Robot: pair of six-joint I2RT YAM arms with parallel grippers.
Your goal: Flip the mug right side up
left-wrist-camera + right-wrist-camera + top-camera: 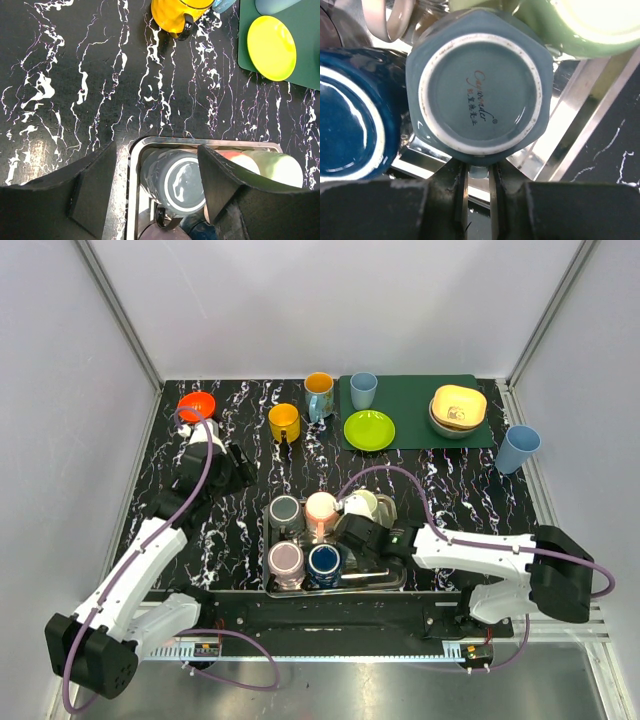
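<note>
Jaws on the right gripper sit low over the steel tray in the top view, hiding their target. The left gripper hangs apart over the black marbled counter, with white walls around.

From the left wrist, those jaws stand wide and empty.

From the right wrist, narrow jaws pinch the handle of the blue-grey mug, base up in the tray: gripped, but lifting and turning remain.

Fig. — top view: steel tray near table front edge w/ grey mug, pink mug, pale-green mug, mauve mug, dk-blue mug; R gripper low over tray's right half, just below pale-green mug; L gripper above marble, upper left of tray — apart from it.
</note>
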